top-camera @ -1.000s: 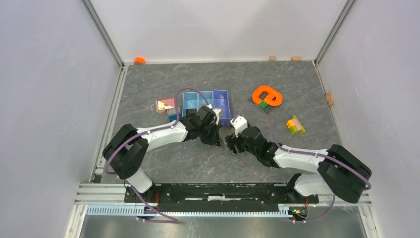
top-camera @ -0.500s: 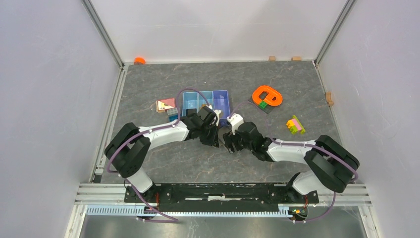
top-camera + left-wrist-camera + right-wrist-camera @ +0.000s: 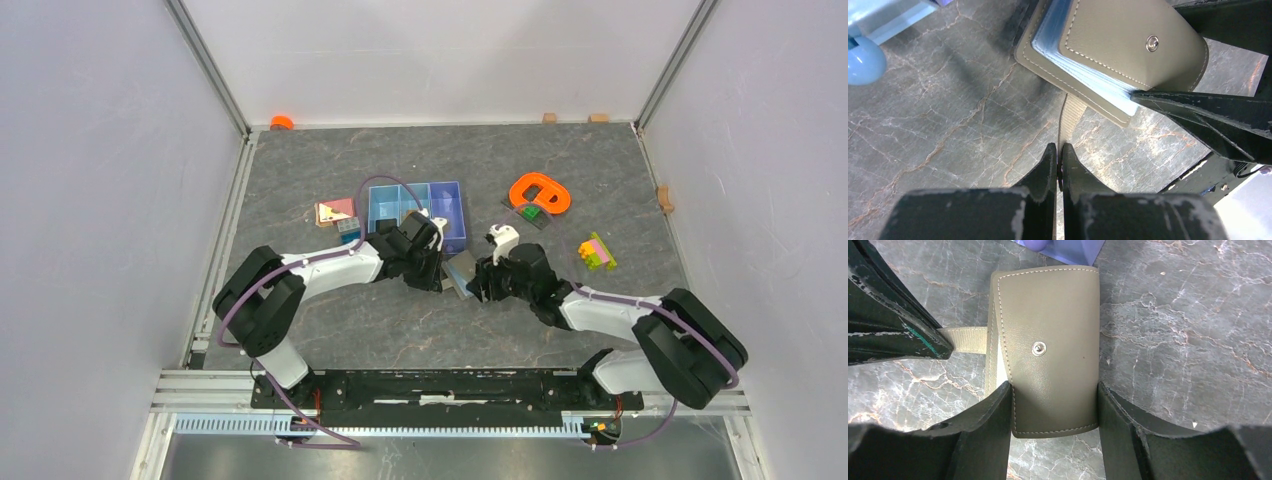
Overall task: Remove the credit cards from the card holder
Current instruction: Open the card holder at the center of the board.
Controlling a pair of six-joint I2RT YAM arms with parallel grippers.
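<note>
Card holder (image 3: 460, 272) sits mid-table btwn the two arms, just in front of the blue tray (image 3: 415, 210); grey-taupe, flap w/ a metal snap (image 3: 1038, 348) facing up. Left gripper (image 3: 1058, 152) is pinched tight on the holder's tan strap (image 3: 1070, 112), jaws w/ no gap showing except the strap itself. Right gripper (image 3: 1053, 387) straddles the holder's flap end; its fingers (image 3: 983, 435) lie against both side edges, gripping it across its width. Left wrist view shows pale blue inner sleeves (image 3: 1083, 70) fanned at the holder's open edge (can't tell whether credit cards are in them); the right arm's black finger tip meets that same edge. Whether the holder rests flat on the marbled table (image 3: 600, 160) or is lifted a bit, can't tell. Orange ring (image 3: 540, 192) and coloured blocks (image 3: 597, 250) lie well apart, far right.
</note>
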